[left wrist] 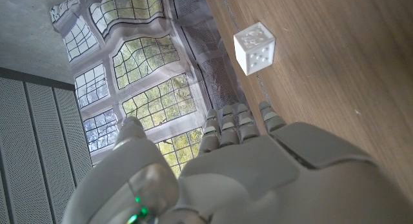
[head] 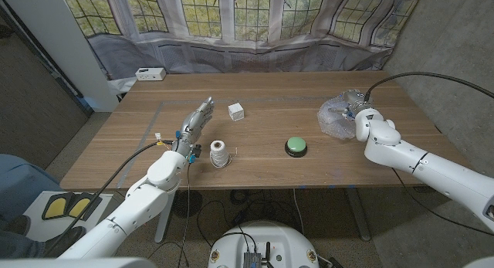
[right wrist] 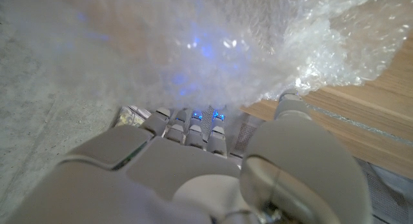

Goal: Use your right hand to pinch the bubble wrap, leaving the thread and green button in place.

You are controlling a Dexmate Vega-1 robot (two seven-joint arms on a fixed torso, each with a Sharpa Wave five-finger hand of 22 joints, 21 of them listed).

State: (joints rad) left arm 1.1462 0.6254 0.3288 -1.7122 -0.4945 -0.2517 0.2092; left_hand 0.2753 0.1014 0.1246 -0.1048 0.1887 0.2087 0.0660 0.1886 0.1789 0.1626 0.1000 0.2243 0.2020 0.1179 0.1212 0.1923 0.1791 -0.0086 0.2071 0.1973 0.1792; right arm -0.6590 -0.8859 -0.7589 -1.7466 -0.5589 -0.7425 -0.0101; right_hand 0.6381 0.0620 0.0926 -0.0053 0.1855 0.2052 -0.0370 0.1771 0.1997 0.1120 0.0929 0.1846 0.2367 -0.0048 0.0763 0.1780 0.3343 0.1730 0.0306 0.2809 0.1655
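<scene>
The crumpled clear bubble wrap [head: 336, 115] lies at the table's right side. My right hand [head: 363, 123] is on its far right edge. In the right wrist view the fingers of that hand [right wrist: 193, 166] reach into the bubble wrap [right wrist: 258, 43] and the thumb tip is at its edge, but the wrap is not pinched; the fingertips are hidden by it. The green button [head: 296, 147] sits near the table's front, left of the wrap. The white thread spool [head: 219, 154] stands further left. My left hand [head: 194, 125] is stretched out beside the spool, fingers straight, holding nothing.
A small white die [head: 235, 110] [left wrist: 254, 47] lies just beyond my left hand [left wrist: 258, 166]. A white box [head: 150, 74] sits at the table's far left corner. Curtained windows run behind the far edge, and a concrete wall stands on the right.
</scene>
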